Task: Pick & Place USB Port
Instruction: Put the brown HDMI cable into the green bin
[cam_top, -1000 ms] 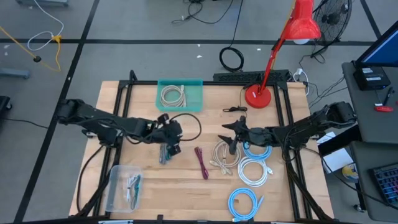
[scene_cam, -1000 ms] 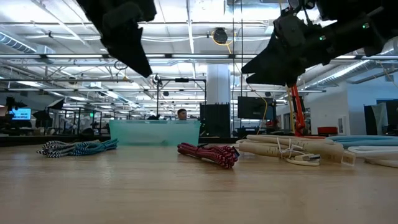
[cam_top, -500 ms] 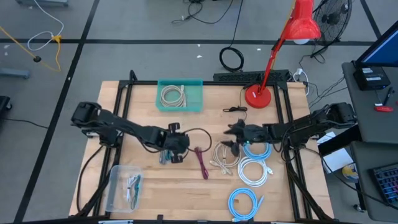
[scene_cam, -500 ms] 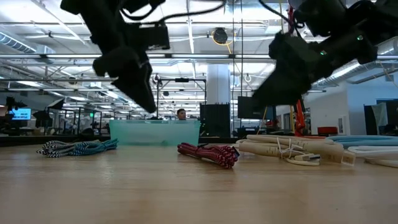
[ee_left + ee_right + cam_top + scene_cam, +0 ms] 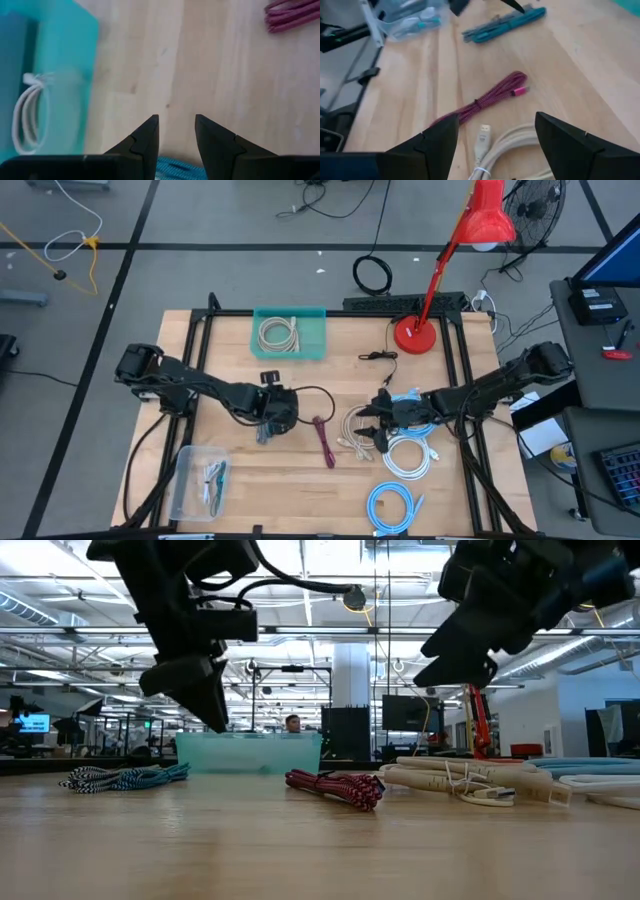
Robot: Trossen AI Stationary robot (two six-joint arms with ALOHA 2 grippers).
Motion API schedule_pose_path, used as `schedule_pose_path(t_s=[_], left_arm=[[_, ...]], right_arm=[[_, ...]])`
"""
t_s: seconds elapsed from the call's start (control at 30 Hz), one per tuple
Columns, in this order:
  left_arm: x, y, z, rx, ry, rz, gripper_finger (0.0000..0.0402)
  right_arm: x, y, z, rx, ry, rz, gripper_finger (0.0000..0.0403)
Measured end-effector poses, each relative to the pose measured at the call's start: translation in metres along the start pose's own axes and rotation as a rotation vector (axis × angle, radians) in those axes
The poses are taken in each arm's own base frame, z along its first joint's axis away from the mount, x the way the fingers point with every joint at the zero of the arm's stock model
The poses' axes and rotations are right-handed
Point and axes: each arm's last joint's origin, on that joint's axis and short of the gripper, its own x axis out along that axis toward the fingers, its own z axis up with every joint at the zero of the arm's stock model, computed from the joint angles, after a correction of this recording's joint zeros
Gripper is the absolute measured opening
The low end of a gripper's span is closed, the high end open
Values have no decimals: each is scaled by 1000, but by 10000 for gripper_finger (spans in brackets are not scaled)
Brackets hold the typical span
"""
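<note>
A blue braided cable [image 5: 265, 431] lies bundled on the wooden table, with a red braided cable [image 5: 325, 442] to its right and a cream cable [image 5: 354, 432] with a USB plug [image 5: 483, 136] beyond that. My left gripper [image 5: 274, 418] hangs open just above the blue cable [image 5: 175, 168], pointing steeply down, with bare wood showing between its fingers. My right gripper [image 5: 374, 434] stands wide open above the cream cable [image 5: 520, 145], well clear of the table in the low view [image 5: 445, 670].
A teal bin [image 5: 290, 333] holding a coiled pale cable stands at the back. A clear plastic box [image 5: 198, 481] with a cable sits at the near left. White coils [image 5: 406, 455] and blue coils [image 5: 391, 506] lie near the right side. A red lamp base [image 5: 411, 335] stands at the back right.
My left gripper has come down toward the blue cable and rolled at the wrist, and stays open. My right gripper has swung toward the table's near edge, from beside the cream cable to above it, and has tipped more steeply down.
</note>
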Motion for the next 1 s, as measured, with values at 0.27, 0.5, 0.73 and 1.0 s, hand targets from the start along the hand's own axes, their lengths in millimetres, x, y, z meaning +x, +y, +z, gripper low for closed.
schedule_pose_path(t_s=[0.27, 0.5, 0.73, 1.0], left_arm=[[-11, 9, 2, -76, -43, 16, 127], [-17, 2, -3, -70, -30, -7, 127], [-23, -8, -6, -54, -31, -20, 127], [-27, -13, -7, -62, -41, -21, 127]], right_arm=[[22, 17, -3, -7, 170, -114, 254], [59, 21, -22, -27, 429, -186, 254], [71, 19, -34, 8, 498, -195, 253], [71, 16, -36, -2, 488, -248, 158]])
